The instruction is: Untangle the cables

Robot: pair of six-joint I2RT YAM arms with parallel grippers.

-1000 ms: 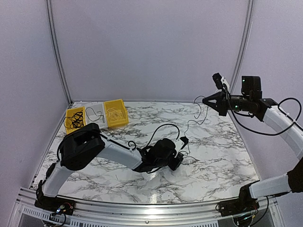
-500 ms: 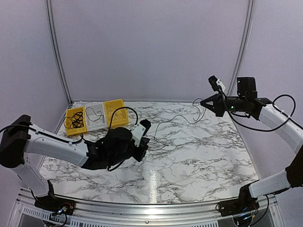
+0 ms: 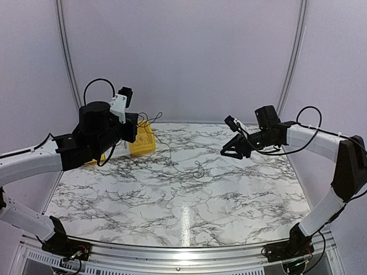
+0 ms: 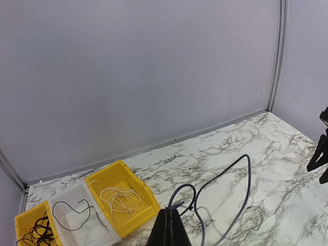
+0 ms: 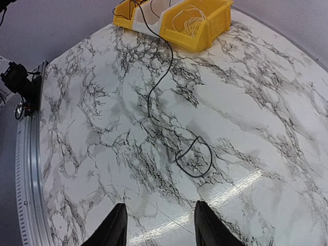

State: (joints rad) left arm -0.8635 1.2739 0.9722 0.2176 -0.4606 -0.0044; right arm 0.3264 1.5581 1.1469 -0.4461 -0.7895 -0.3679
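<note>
Fingers of the left end effector (image 4: 169, 220) were clenched on one end of a black cable (image 4: 245, 157), which it held high near the back left. From there the cable dropped in a slack curve to the table (image 4: 266, 138) and ended in a small loop near the middle. The right end effector (image 5: 160, 210) hung low near that loop, fingers spread with nothing between them. Below the left end effector stood three bins (image 4: 139, 183) in a row; one held a white cable (image 4: 120, 197) and the other two held black cables (image 4: 36, 233). Judging from that, most of the sorting looked done. This was the only cable seen outside the bins, and what seemed left was to carry it over and drop it in. Half a second earlier the left arm had been low over the table's left half. The right arm had held the cable's other end up at the far right, with the line strung between them. Since then the right had let go and come down, and the left had risen toward the bins.
</note>
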